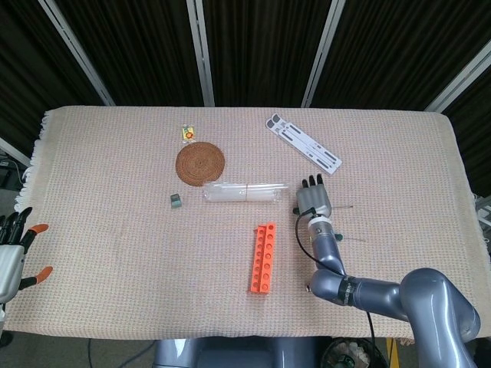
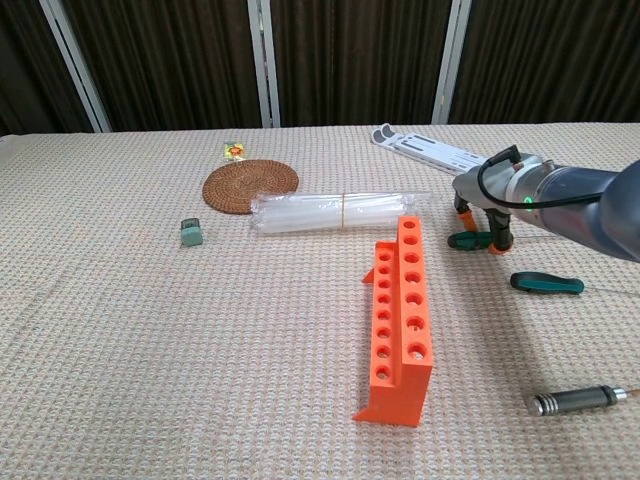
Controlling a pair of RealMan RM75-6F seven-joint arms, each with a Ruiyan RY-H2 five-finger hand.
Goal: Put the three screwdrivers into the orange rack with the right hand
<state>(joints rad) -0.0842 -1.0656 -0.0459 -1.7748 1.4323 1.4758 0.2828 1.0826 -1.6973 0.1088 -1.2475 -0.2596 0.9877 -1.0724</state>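
The orange rack [image 1: 262, 258] [image 2: 400, 320] stands mid-table, its holes showing nothing in them. My right hand [image 1: 313, 198] [image 2: 488, 198] hovers palm down to the right of the rack's far end. Its fingers reach down on either side of a green-handled screwdriver [image 2: 468, 240] that lies on the cloth. A second green-and-black screwdriver [image 2: 546, 283] lies nearer, to the right. A third, with a dark metal handle [image 2: 574, 400], lies at the front right. My left hand [image 1: 14, 254] hovers at the table's left edge, fingers apart and holding nothing.
A bundle of clear tubes [image 1: 245, 192] [image 2: 340, 211] lies behind the rack. A round wicker mat [image 1: 200, 162], a small green block [image 1: 176, 200], a yellow packet [image 1: 186, 133] and a white card [image 1: 303, 143] sit further back.
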